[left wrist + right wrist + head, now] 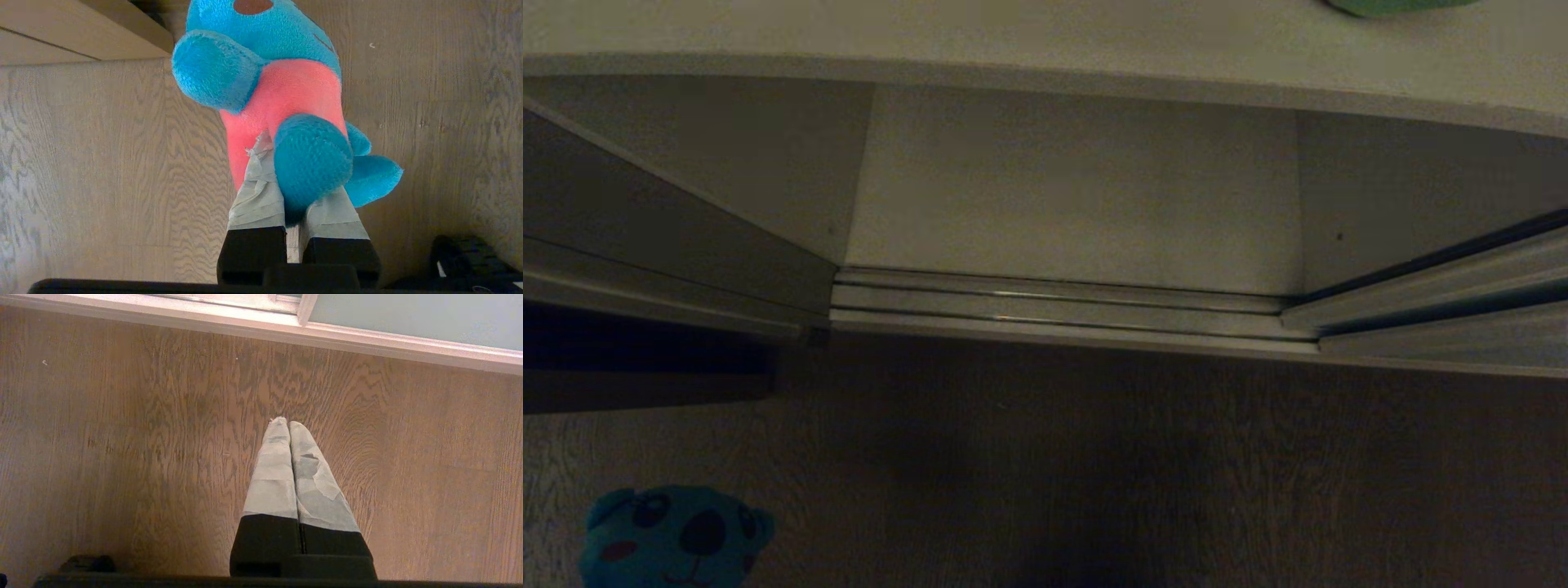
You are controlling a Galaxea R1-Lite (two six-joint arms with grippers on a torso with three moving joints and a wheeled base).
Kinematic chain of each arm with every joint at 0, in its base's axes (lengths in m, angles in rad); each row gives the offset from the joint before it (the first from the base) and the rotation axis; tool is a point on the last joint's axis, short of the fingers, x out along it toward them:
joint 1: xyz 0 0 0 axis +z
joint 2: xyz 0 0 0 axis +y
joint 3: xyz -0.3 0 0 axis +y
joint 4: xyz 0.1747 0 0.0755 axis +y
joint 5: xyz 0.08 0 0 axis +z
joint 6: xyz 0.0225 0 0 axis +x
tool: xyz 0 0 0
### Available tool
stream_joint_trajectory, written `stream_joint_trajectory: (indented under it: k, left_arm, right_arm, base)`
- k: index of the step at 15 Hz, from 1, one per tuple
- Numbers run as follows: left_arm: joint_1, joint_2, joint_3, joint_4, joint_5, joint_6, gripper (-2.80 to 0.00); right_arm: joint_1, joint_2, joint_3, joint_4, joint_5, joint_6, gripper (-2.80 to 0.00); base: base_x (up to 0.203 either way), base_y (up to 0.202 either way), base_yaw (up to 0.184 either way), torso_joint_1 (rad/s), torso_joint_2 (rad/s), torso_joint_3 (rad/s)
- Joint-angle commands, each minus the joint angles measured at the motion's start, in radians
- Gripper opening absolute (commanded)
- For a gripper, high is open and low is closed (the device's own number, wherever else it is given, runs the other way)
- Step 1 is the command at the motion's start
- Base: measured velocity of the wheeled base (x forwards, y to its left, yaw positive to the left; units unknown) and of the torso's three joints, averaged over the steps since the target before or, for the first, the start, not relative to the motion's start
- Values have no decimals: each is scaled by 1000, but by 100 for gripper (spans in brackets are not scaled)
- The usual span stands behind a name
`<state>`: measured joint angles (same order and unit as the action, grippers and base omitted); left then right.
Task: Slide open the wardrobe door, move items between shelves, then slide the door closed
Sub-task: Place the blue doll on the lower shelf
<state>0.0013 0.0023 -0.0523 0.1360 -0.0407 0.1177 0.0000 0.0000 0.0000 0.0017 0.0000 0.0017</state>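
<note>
1. The wardrobe [1078,188] is standing open in the middle, its sliding door [1445,278] sitting off to the right.
2. A white shelf [1013,33] is carrying a green toy [1396,6] at its far right.
3. The left claw [294,200] is gripping the blue toy [286,102] above the wooden floor [102,163].
4. The right claw [288,426], fingers pressed together, is hanging empty over the floor.

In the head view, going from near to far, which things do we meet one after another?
Blue plush toy at the near left corner → wooden floor → sliding door track → lower white shelf inside the open wardrobe → front edge of the upper white shelf → green plush toy lying on that upper shelf.
</note>
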Motion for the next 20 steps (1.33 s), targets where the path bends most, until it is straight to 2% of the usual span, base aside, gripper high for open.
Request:
stream_joint_trajectory:
  k: [1,5,7,8,14,17,20]
  left_arm:
    - [0,2,0,2,2,5,-280]
    - [0,3,-10,-19,2,43,-280]
    - [0,41,-113,-21,-21,52,-280]
    - [0,102,-138,-28,-53,61,-280]
    - [-1,753,-340,-95,-212,68,-280]
    - [-9,1073,-420,-239,-251,67,-280]
    - [-45,1321,-491,-419,-266,67,-280]
  right_arm:
    - [0,0,2,0,0,0,-280]
    - [0,0,2,0,0,0,-280]
    - [0,0,2,0,0,-2,-280]
    - [0,0,2,0,0,0,-280]
    - [0,0,2,0,0,0,-280]
    - [0,0,2,0,0,-2,-280]
    - [0,0,2,0,0,0,-280]
  base:
    - [0,0,0,0,0,0]
    - [0,0,0,0,0,0]
    - [0,0,0,0,0,0]
    - [0,0,0,0,0,0]
    - [0,0,0,0,0,0]
    - [0,0,0,0,0,0]
    - [0,0,0,0,0,0]
